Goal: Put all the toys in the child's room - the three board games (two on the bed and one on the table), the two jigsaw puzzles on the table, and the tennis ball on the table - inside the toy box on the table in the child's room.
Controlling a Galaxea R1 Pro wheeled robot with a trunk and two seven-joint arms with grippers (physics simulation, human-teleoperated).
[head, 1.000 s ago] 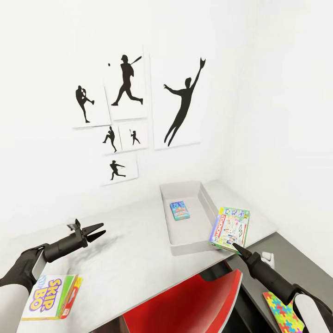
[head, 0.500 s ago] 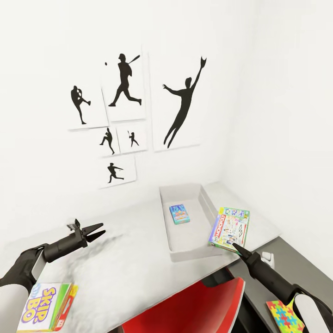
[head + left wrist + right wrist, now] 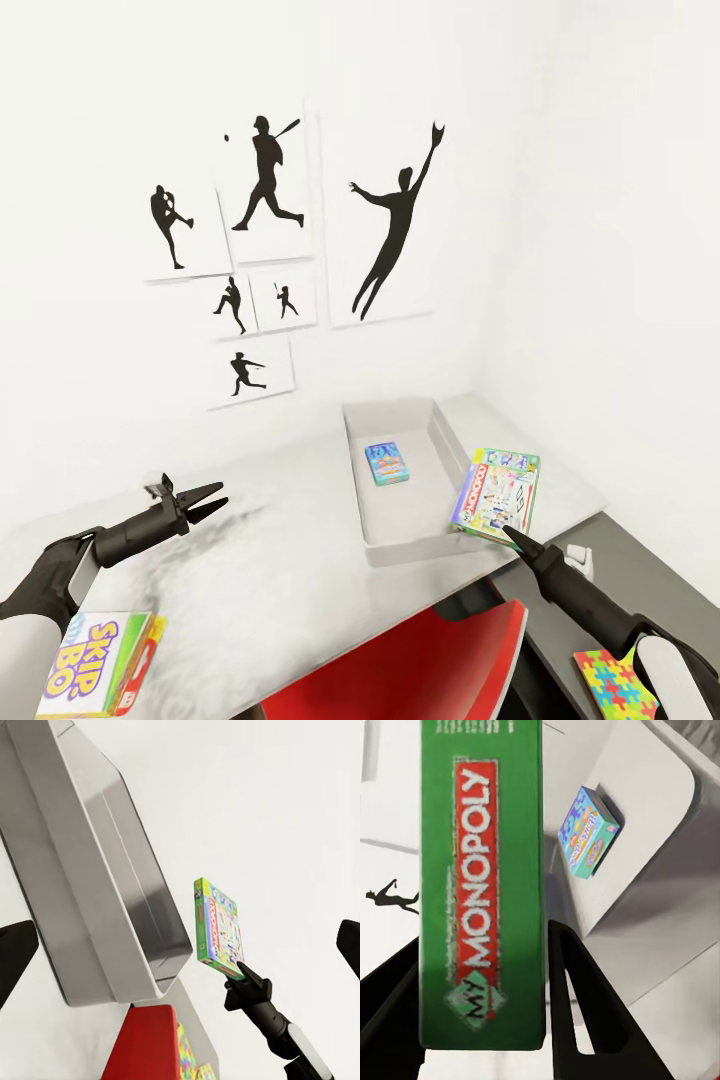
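The right gripper (image 3: 512,535) pinches the Monopoly game (image 3: 497,493) at the toy box's (image 3: 408,535) 3 o'clock rim; carry it inward, level, before releasing. The left gripper (image 3: 205,500) hangs spread and empty.

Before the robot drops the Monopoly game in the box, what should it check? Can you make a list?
1. Right pincer shut on the Monopoly game: ok.
2. Game fully over the toy box: not ok, it hangs at the box's right wall.
3. Room in the box: ok, just one small blue game lies inside.
4. Left pincer out of the way: ok, open, apart from the box.
5. Skip-Bo game in the box: not ok, it lies on the table.
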